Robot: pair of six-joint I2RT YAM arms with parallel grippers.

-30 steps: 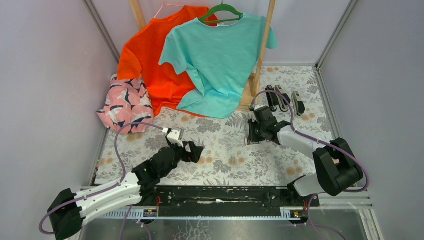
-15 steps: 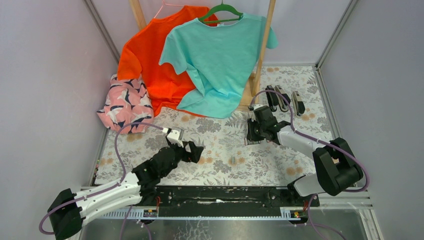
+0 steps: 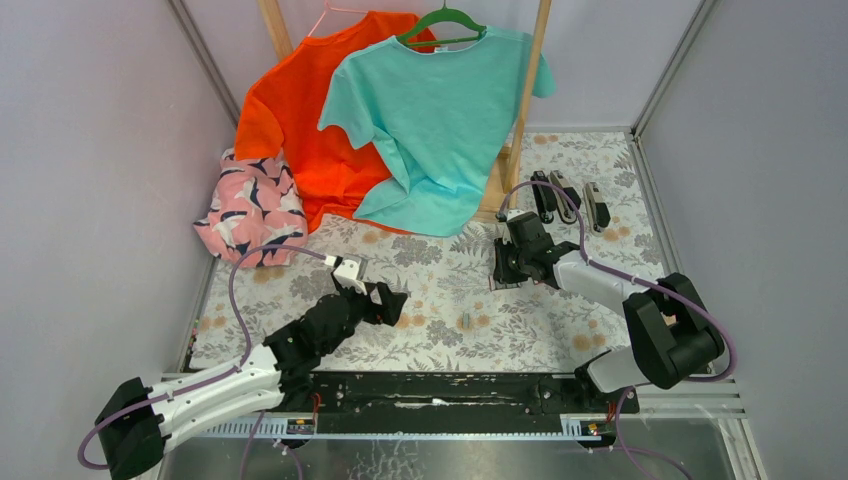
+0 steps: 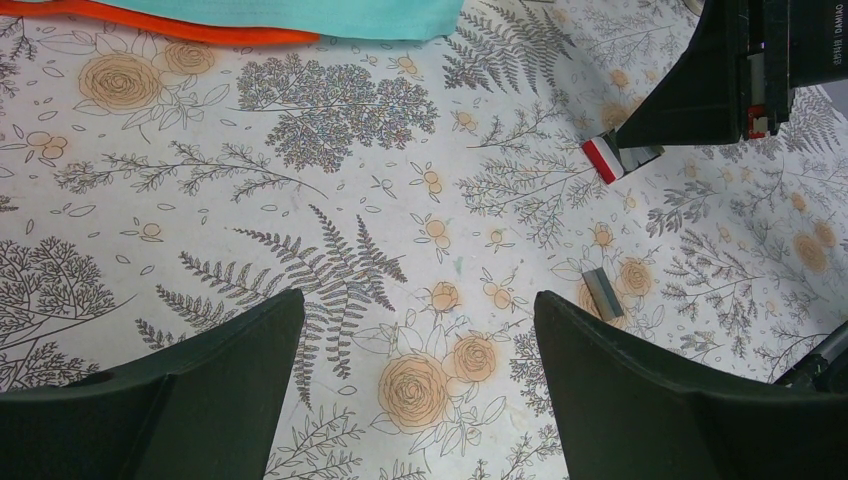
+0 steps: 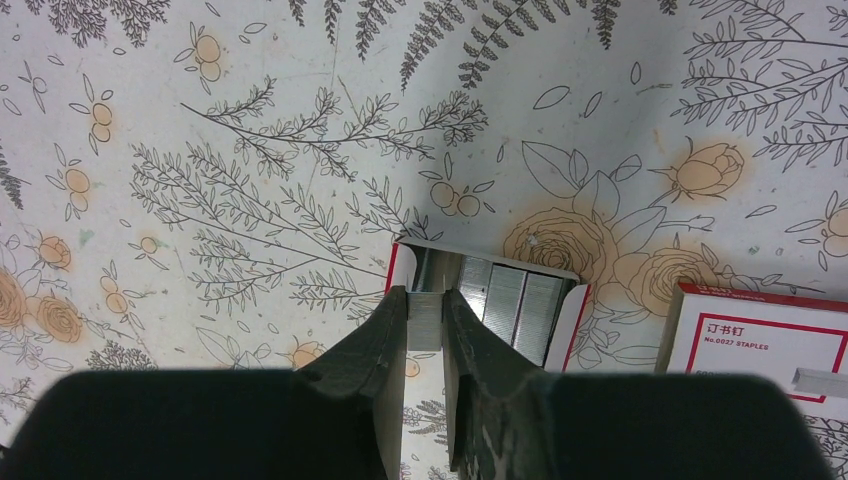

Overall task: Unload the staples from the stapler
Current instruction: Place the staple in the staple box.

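Observation:
My right gripper (image 5: 425, 295) is shut on a short silvery strip of staples (image 5: 426, 322), pinched between the fingertips. Its far end reaches over the left part of a small open white-and-red tray (image 5: 577, 318) that holds more staple strips (image 5: 515, 300). In the top view the right gripper (image 3: 508, 265) is low over the table, in front of three black staplers (image 3: 566, 197) lying at the back right. Another loose strip of staples (image 4: 603, 293) lies on the floral cloth. My left gripper (image 4: 418, 300) hovers open and holds nothing, left of that strip (image 3: 465, 320).
A white box lid with red edging and printed text (image 5: 760, 340) lies right of the tray. A wooden rack with an orange and a teal shirt (image 3: 440, 110) stands at the back, and a pink patterned cloth (image 3: 250, 205) lies at the left. Grey walls close in both sides.

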